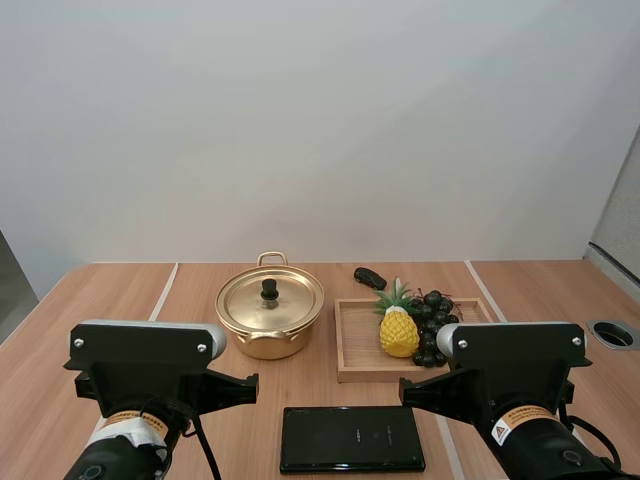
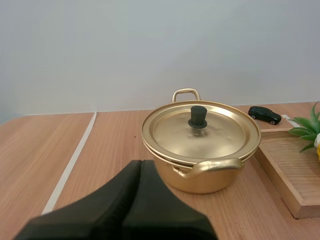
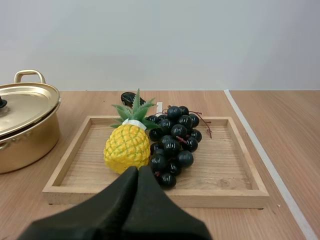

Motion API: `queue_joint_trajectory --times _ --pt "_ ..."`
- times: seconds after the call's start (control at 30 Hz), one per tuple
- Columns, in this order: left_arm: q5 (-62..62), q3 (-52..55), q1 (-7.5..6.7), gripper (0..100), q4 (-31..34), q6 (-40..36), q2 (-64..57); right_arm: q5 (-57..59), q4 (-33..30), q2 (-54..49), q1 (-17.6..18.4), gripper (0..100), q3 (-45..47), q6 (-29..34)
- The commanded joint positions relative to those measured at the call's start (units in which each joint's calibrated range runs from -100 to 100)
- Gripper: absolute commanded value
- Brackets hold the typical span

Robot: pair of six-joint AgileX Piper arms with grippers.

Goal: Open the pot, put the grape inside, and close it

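A gold pot [image 1: 270,318] stands on the table with its lid [image 2: 200,130] on, a black knob [image 2: 197,116] at the lid's centre. My left gripper [image 2: 140,165] is shut, its fingers lying together as one dark wedge just short of the pot [image 2: 200,150]. A bunch of dark grapes [image 3: 172,140] lies in a wooden tray [image 3: 235,192] beside a toy pineapple [image 3: 127,145]. My right gripper [image 3: 138,171] is shut on nothing, close to the tray's near rim. In the high view the grapes [image 1: 432,325] lie right of the pineapple [image 1: 399,328].
A black phone-like slab [image 1: 352,438] lies flat near the table's front edge between the arms. A small black toy car [image 1: 370,277] sits behind the tray [image 1: 350,345]. White tape lines [image 2: 70,165] run along the table on both sides.
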Motion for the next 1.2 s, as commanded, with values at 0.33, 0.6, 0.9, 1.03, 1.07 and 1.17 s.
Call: queue_joint_trajectory --times 0.33,0.6,0.9,1.03,1.07,1.17 --pt "-10.62 0.06 -0.04 0 1.1 -1.3 -0.25 -11.66 -4.09 0.08 -0.87 0 0.0 -0.16" --pt "-10.62 0.06 -0.04 0 1.1 -1.3 -0.25 -11.66 -3.6 0.05 -0.87 0 0.0 -0.16" --pt "-10.62 0.06 -0.04 0 1.1 -1.3 -0.25 -11.08 -0.45 0.05 -0.87 0 0.0 -0.16" --pt "-10.66 0.06 -0.04 0 1.1 -1.3 -0.25 -10.42 -3.74 0.05 -0.87 0 0.0 -0.16" --pt "-10.79 0.06 -0.04 0 1.1 -1.3 -0.25 -10.42 -5.13 0.05 -0.87 0 0.0 -0.16" --pt "-10.79 0.06 -0.04 0 1.1 -1.3 -0.25 -10.42 -7.31 0.05 -0.87 0 0.0 -0.16"
